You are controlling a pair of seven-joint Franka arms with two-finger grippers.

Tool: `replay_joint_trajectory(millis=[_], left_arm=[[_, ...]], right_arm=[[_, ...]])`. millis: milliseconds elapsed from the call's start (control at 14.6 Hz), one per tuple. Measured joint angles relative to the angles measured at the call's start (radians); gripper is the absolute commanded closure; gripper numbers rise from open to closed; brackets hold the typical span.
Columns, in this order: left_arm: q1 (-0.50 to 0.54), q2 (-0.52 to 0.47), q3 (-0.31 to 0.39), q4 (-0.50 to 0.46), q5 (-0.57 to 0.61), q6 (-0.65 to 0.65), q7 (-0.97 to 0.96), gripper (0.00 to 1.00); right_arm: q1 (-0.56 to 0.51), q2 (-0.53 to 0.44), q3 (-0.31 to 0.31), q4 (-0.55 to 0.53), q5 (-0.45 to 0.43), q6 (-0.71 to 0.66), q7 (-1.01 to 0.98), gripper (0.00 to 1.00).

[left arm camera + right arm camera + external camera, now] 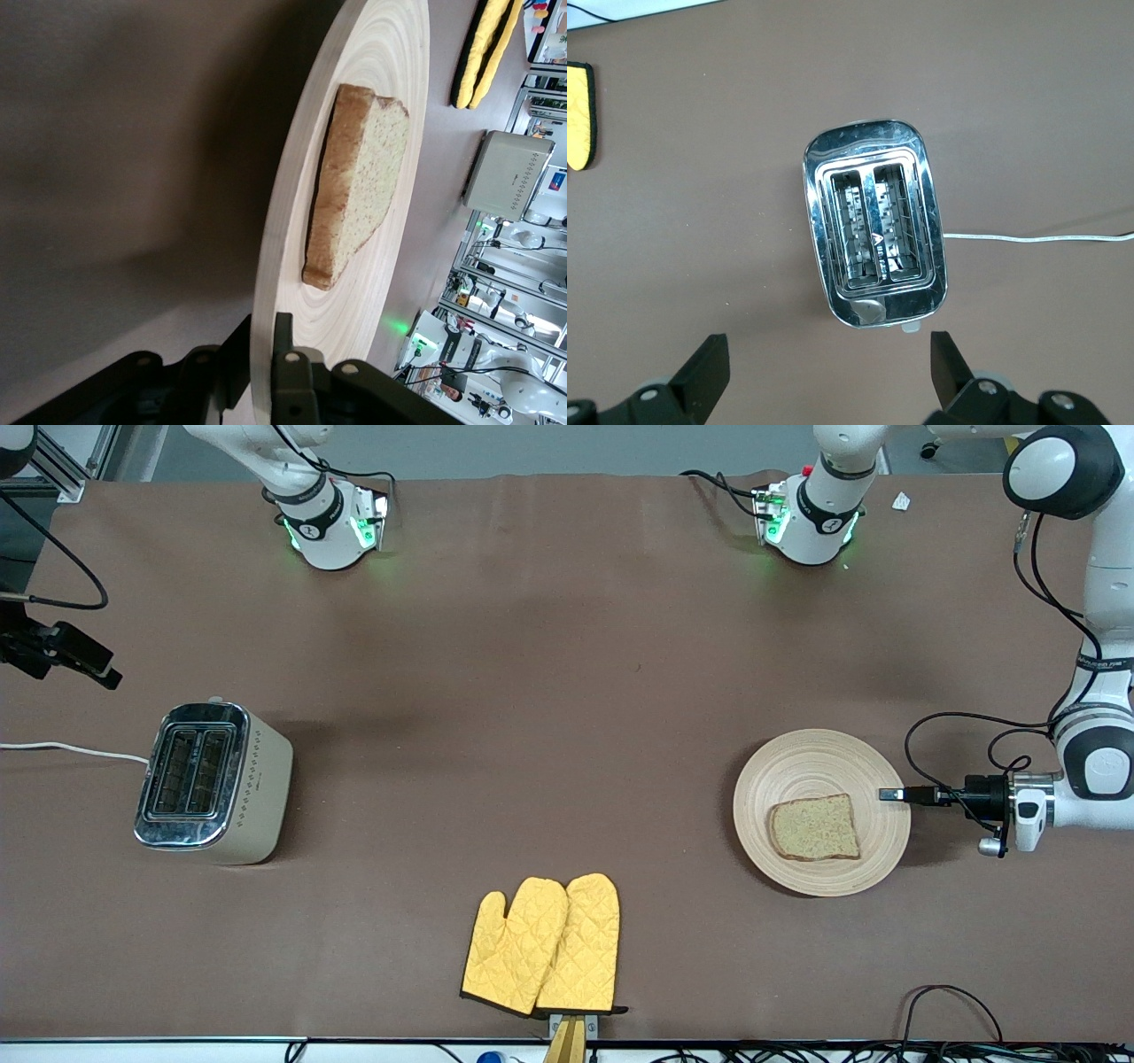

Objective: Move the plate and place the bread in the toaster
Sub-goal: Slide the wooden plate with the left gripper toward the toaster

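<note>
Front view: speckled brown bread slice (815, 828) lies on the round pale wooden plate (802, 757) at the bench's left-arm end, well apart from the cream, chrome-topped toaster (257, 788). Left gripper (889, 794) jaws clamp the plate rim; right gripper (828, 372), jaws apart, hovers over the toaster. Neither step is done.

A pair of yellow quilted oven mitts (542, 946) lies flat on the brown table (532, 691), side by side and overlapping, thumbs pointing toward the right arm's end, close to the table edge nearest the front camera.
</note>
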Motion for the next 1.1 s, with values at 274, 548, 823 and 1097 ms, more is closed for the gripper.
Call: replay_joint_trajectory(millis=[274, 548, 823, 1097], left_arm=[[-0.014, 0.000, -0.016, 0.000, -0.020, -0.016, 0.000, 1.00], [-0.014, 0.000, -0.044, 0.003, -0.020, -0.028, 0.003, 1.00], [-0.067, 0.000, -0.063, 0.001, -0.020, -0.036, 0.031, 1.00], [-0.188, 0.002, -0.064, 0.000, -0.076, -0.025, 0.031, 1.00]], right_arm=[[0.000, -0.001, 0.000, 0.000, 0.000, -0.022, 0.000, 0.00], [-0.011, 0.008, -0.001, -0.001, 0.000, -0.019, 0.000, 0.00], [-0.029, 0.014, -0.001, -0.001, 0.000, -0.002, 0.001, 0.00], [-0.031, 0.023, -0.001, -0.002, 0.001, 0.006, 0.001, 0.00]])
